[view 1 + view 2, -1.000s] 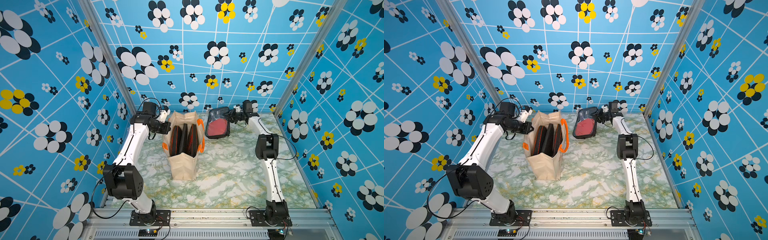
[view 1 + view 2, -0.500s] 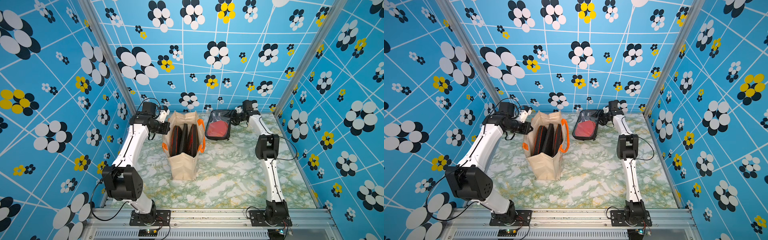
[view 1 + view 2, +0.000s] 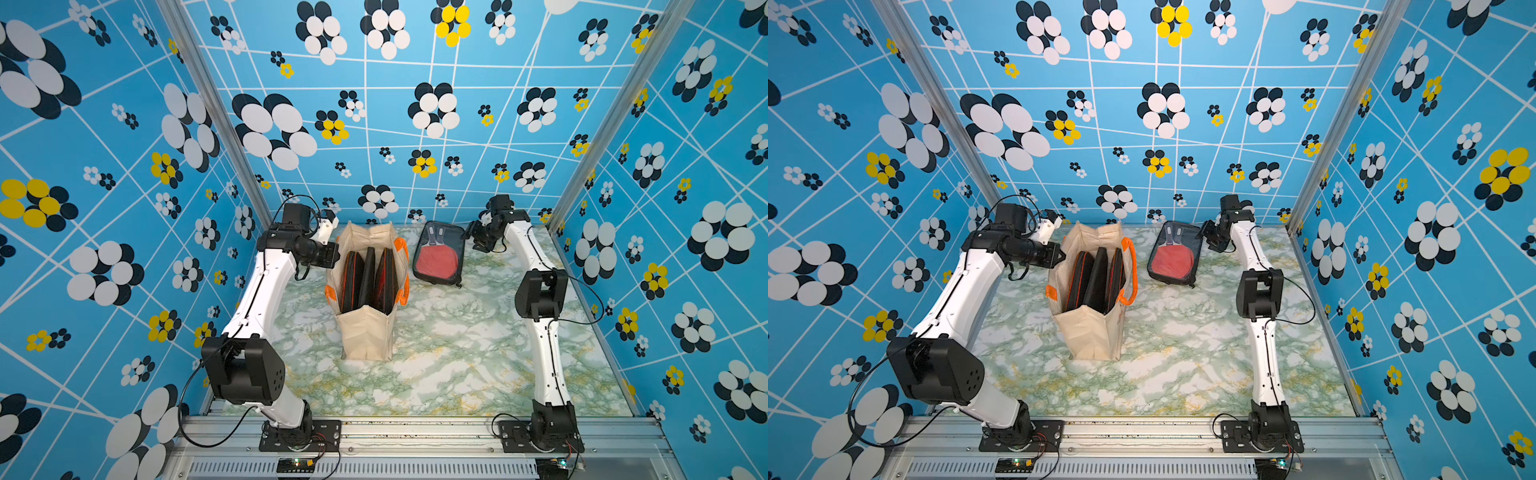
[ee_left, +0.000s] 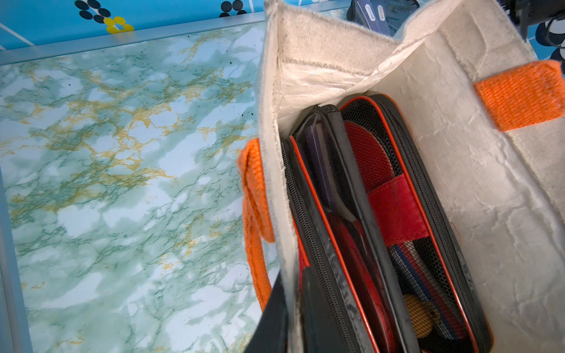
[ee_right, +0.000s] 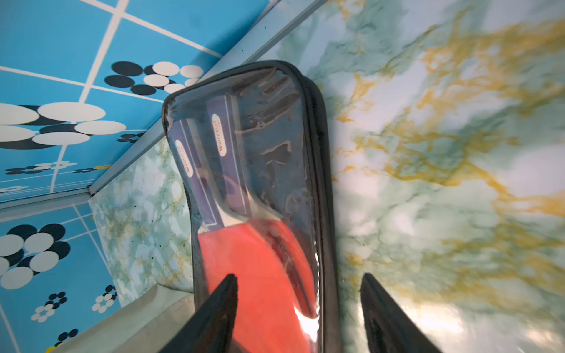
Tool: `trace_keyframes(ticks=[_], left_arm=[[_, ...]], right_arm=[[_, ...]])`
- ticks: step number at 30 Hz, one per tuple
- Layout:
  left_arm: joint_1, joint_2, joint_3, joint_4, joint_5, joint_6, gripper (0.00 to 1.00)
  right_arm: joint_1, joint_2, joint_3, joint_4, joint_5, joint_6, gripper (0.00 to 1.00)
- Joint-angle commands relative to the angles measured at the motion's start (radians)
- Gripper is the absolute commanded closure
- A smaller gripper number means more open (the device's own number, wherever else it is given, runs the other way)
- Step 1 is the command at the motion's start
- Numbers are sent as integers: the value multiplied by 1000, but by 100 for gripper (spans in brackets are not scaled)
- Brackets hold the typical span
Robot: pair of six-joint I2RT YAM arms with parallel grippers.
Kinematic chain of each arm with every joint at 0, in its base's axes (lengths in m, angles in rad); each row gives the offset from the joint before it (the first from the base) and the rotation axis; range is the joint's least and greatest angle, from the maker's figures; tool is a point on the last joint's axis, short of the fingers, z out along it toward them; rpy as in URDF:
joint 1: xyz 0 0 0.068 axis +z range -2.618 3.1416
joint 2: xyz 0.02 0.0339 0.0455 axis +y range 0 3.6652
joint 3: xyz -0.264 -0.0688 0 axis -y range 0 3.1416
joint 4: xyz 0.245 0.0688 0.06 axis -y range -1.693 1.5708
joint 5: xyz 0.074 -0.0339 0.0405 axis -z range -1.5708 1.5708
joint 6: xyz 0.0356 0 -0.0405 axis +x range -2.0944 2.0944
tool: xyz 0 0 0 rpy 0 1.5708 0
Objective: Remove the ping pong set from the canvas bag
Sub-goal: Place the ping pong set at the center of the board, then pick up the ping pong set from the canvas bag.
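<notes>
Clearly, you have one ping pong set (image 3: 438, 257) out: its clear-fronted case lies flat on the bench (image 3: 457, 353) just beside the canvas bag (image 3: 368, 332), on the right arm's side. Your right claw (image 5: 299, 281) is released, with one finger above the case and one above bare bench. That wrist view cuts off the case's lower end and blurs the bench. Three black cases (image 3: 365, 278) stand upright inside the bag, their bottoms hidden. Your left claw (image 4: 293, 293) pinches the bag's wall on the left arm's side, one finger outside and one inside. The frame edge crops both fingers, and both top views show them too small to make out.
</notes>
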Motion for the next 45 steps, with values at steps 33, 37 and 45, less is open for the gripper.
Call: trace_keyframes(ticks=[33,37,45], left_arm=[[-15,-26,-15,-35,79,29,100],[-23,-34,-10,-31,95,19,100],[-44,-50,4,-31,108,12,100]], right_arm=[[632,-371,212,-167,187,-72,35],[674,-338,215,-164,176,-66,37],[714,-276,215,-148,159,-31,43]])
